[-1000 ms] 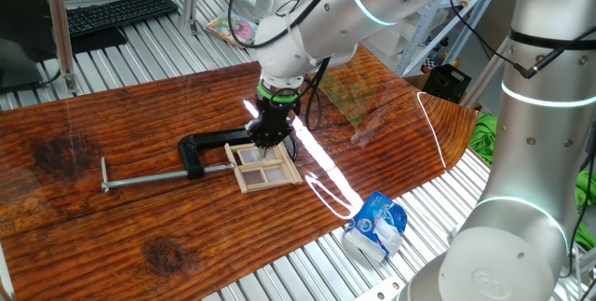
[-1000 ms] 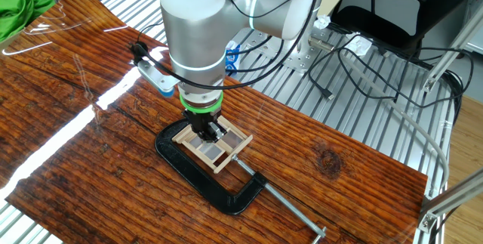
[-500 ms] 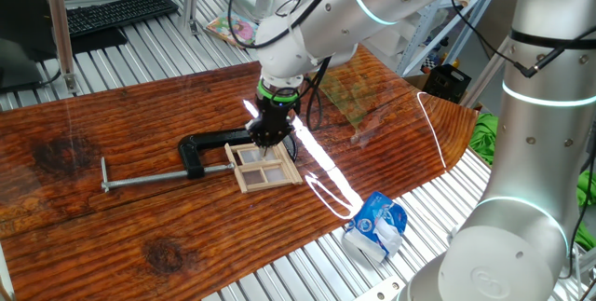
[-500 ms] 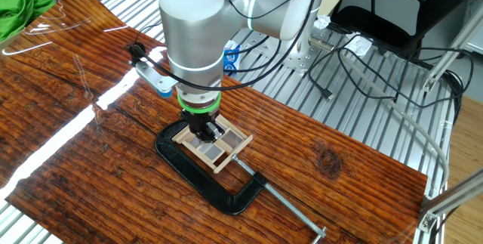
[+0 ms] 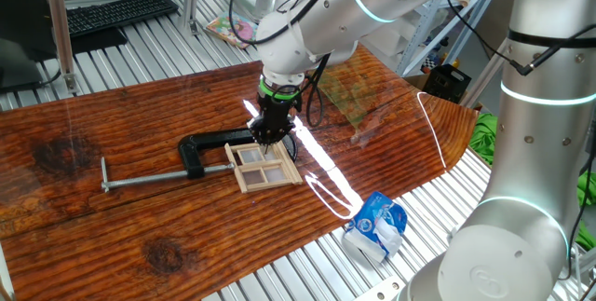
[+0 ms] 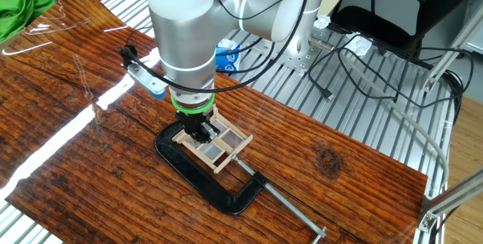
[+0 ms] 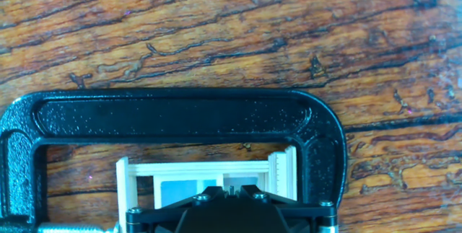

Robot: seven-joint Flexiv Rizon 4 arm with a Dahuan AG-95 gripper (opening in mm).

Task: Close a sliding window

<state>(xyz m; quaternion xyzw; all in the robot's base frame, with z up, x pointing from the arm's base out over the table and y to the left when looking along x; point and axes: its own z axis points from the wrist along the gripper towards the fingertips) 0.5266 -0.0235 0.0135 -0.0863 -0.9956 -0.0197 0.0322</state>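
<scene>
The counter [image 5: 112, 189] is a slab of dark reddish wood with heavy wavy grain, glossy enough to throw bright streaks of reflected light. It rests on a ribbed metal bench. On it lies the sliding window [image 5: 264, 168] [image 6: 215, 145] [image 7: 209, 179], a small, roughly square frame of pale, unfinished wood whose cross bars divide it into four panes. It lies flat inside the mouth of a black C-clamp [image 5: 207, 144] [image 6: 211, 184] [image 7: 173, 117] of pebbly cast metal, whose long steel screw rod [image 5: 149, 181] runs out along the counter.

The claw [image 5: 268, 133] [image 6: 201, 131] points straight down, with its tips over a pane inside the frame. From the hand view only the black base of the claw shows at the bottom edge, over the frame, so I cannot tell whether its fingers are apart or together.

A crumpled blue-and-white packet [image 5: 374, 224] sits on the ribbed metal just off the counter's edge.
</scene>
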